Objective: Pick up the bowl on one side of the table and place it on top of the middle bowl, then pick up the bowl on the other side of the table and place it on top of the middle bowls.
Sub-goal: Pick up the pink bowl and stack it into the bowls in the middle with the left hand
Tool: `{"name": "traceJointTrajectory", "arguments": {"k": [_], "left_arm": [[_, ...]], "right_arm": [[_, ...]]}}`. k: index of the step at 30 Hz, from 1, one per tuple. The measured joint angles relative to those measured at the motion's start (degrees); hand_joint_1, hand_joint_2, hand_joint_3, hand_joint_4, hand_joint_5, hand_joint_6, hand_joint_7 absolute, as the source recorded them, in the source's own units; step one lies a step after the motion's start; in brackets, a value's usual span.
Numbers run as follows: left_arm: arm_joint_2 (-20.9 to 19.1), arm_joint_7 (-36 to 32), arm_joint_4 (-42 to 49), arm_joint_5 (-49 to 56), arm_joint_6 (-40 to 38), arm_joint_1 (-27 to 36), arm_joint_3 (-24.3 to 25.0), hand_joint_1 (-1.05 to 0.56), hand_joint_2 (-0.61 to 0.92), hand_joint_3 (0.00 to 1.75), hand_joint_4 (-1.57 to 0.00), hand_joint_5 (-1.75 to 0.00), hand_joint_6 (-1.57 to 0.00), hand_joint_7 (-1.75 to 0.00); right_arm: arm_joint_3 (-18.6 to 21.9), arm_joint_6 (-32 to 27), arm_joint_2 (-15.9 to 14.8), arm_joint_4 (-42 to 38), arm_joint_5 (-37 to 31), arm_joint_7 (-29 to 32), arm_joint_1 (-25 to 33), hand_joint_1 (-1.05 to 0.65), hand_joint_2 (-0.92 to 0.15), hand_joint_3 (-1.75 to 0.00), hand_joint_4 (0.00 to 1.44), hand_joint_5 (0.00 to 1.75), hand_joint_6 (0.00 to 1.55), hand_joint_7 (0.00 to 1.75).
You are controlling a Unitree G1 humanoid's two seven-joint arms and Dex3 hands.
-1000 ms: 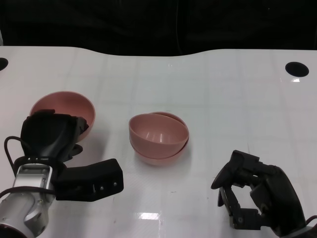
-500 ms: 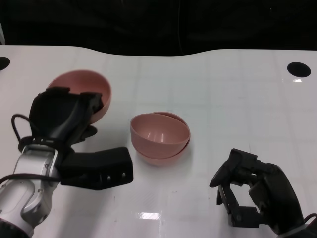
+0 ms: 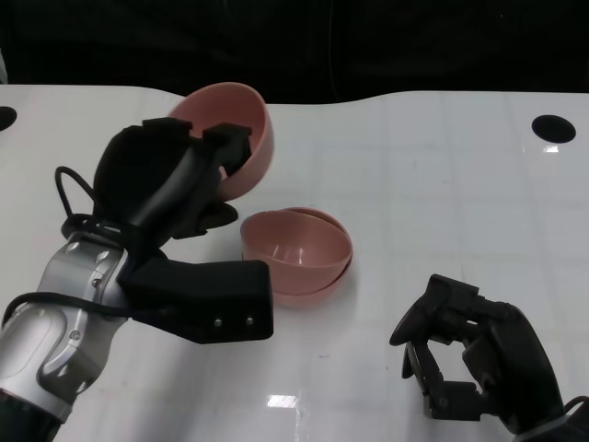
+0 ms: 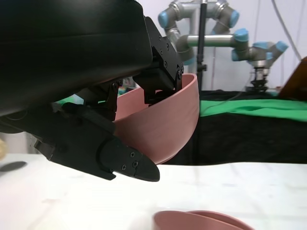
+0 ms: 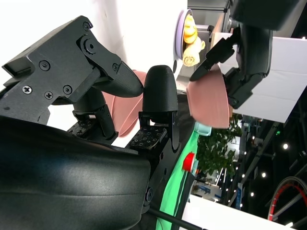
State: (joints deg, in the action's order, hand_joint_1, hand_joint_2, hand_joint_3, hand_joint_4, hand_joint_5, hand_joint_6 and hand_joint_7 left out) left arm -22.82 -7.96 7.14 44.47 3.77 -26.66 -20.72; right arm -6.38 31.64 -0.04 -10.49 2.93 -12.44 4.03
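The left hand [image 3: 175,180] grips a pink bowl [image 3: 241,138] off the white table [image 3: 442,184], tilted, its opening facing left. In the middle sit 2 stacked bowls [image 3: 296,255]; the right hand [image 3: 474,364] is curled, holding nothing.

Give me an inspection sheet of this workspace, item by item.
Surface: white table, glossy, with a dark round hole near its far right corner.
Job's things: pink bowl lifted off the table and tilted; stacked bowls, two nested, in the middle.
Clutter: purple dish with yellow, bread-like items by the table's left edge.
Hands: left robot hand grips the lifted bowl by its rim; right robot hand is low at the near right, fingers curled, holding nothing.
Cables: black cable looping at the left wrist.
Surroundings: dark backdrop behind the table; the left wrist view shows other robot arms and a green cloth beyond.
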Motion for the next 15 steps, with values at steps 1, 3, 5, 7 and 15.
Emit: {"name": "traceJointTrajectory", "arguments": {"k": [1,3,5,7,15], "left_arm": [[0.27,0.20,-0.02,-0.45,0.74,-0.14,0.00,-0.21,0.65,0.64,-0.89,-1.75,-0.72,-1.57],[0.79,1.53,-0.18,-0.92,1.76,-0.70,-0.01,-0.23,0.58,0.79,-0.87,-1.75,-0.92,-0.73],[1.46,3.52,-1.06,-1.66,1.97,-1.15,-0.07,-0.23,0.56,0.78,-0.85,-1.70,-0.99,-0.29],[2.08,5.35,-1.37,-2.50,2.24,-1.57,-0.12,-0.21,0.54,0.80,-0.84,-1.71,-1.03,-0.55],[3.60,9.88,4.38,-6.52,7.10,-2.70,-1.28,-0.22,0.51,0.92,-0.86,-1.75,-0.69,-1.74]], "right_arm": [[0.00,-0.14,-0.03,0.01,-0.03,0.01,0.01,-0.09,-0.43,-1.33,0.87,1.63,0.82,1.30],[-0.03,-0.53,-0.09,0.16,-0.06,0.01,0.11,-0.09,-0.43,-1.33,0.86,1.63,0.82,1.30],[-0.05,-0.56,-0.17,0.39,-0.07,-0.01,0.27,-0.09,-0.43,-1.33,0.86,1.63,0.82,1.30],[-0.06,-0.56,-0.24,0.47,-0.10,-0.03,0.37,-0.09,-0.43,-1.33,0.86,1.63,0.82,1.31],[-0.07,-0.45,-0.33,0.52,-0.93,0.02,0.72,-0.10,-0.44,-1.31,0.85,1.63,0.82,1.31]]}}
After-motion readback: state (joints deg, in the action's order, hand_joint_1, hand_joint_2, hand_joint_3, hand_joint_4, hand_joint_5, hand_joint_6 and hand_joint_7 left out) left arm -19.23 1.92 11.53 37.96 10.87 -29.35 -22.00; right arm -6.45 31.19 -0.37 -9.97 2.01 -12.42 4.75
